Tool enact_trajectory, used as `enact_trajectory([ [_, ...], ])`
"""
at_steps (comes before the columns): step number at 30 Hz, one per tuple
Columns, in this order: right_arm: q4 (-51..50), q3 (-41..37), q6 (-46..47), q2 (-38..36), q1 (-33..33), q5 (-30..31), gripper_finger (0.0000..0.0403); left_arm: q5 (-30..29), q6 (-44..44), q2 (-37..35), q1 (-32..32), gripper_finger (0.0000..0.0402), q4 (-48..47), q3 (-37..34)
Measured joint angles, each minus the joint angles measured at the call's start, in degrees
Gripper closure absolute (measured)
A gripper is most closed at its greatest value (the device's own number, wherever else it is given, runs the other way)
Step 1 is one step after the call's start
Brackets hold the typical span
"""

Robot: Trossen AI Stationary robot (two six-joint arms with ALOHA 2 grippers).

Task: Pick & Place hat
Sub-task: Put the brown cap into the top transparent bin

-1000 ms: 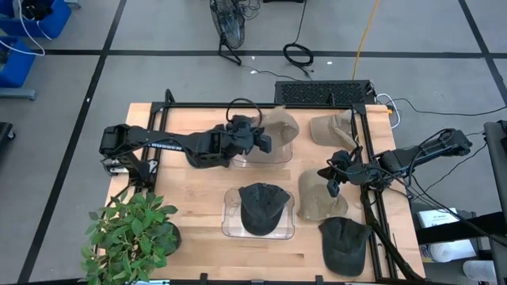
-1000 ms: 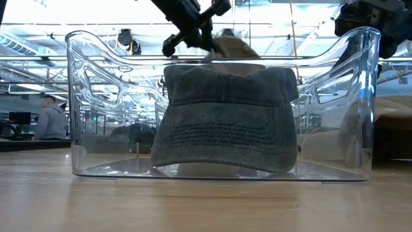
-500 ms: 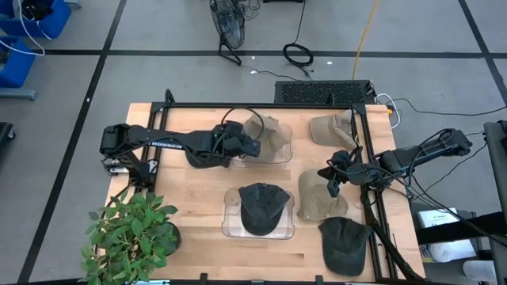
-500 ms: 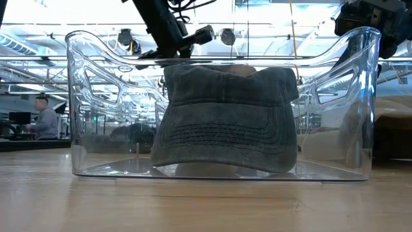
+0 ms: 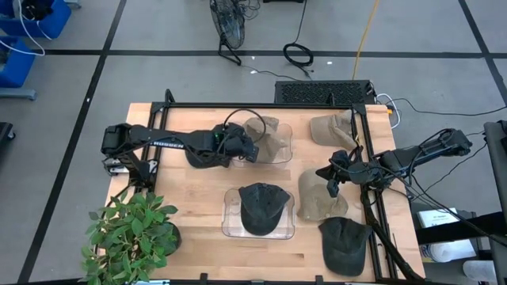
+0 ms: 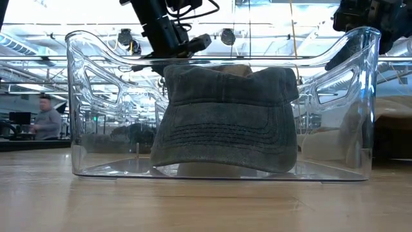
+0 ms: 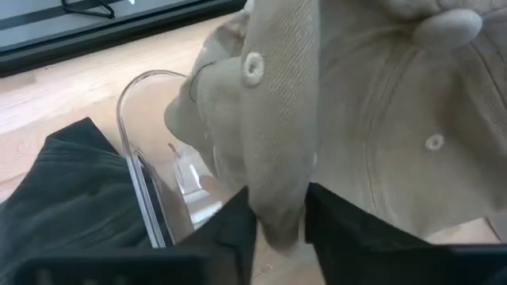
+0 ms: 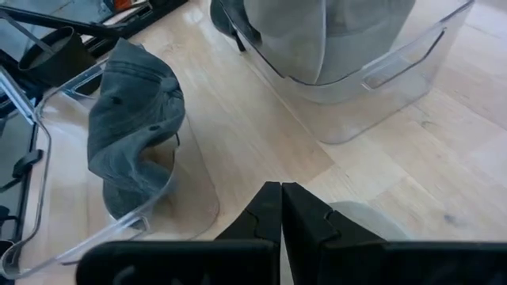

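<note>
The left claw [image 7: 277,226] sits at the near-left edge of the far clear bin [image 5: 279,155], its two dark fingers [image 7: 234,229] slightly parted with a fold of the tan hat [image 7: 356,119] between them; whether they press on the cloth or merely flank it cannot be told. The hat lies in that far bin, its crown toward the bin's right side. The left wrist view alone shows the hat's eyelets and top button, and the bin's curved clear wall beside the fold.

White lettering runs along the left arm's forearm [image 5: 162,144] in the high view, too small to read. No other writing can be made out.

The near clear bin [image 5: 230,226] stands in front of the far bin and holds a dark grey hat [image 5: 264,207]. The low view shows this hat's stitched brim through the bin wall, and a person [image 6: 46,119] in the room behind, left of the bin.

The right claw [image 8: 281,214] hovers to the right of the near bin with its fingers pressed together and nothing in them. Around it lie three loose hats: a tan one [image 5: 315,198] below it, another tan one [image 5: 329,128] at the worktop's [image 5: 198,198] far right, and a dark one [image 5: 344,241] at the near right. A potted plant [image 5: 131,233] stands left of the near bin.
</note>
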Motion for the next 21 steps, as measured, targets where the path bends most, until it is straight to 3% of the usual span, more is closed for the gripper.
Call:
enact_trajectory([
  [12,-0.03,0.0,0.26,0.02,0.0,0.03,0.0402,0.28,5.9,-1.37,0.57,0.0101,-0.16,0.0],
  [16,-0.03,0.0,0.26,0.02,0.0,0.29,0.0402,-0.29,6.49,-3.71,0.68,0.0073,-0.96,0.0],
  [21,-0.06,0.0,-0.04,0.01,0.0,3.55,0.0402,-4.6,7.19,-7.98,1.28,0.0075,-4.15,0.0],
])
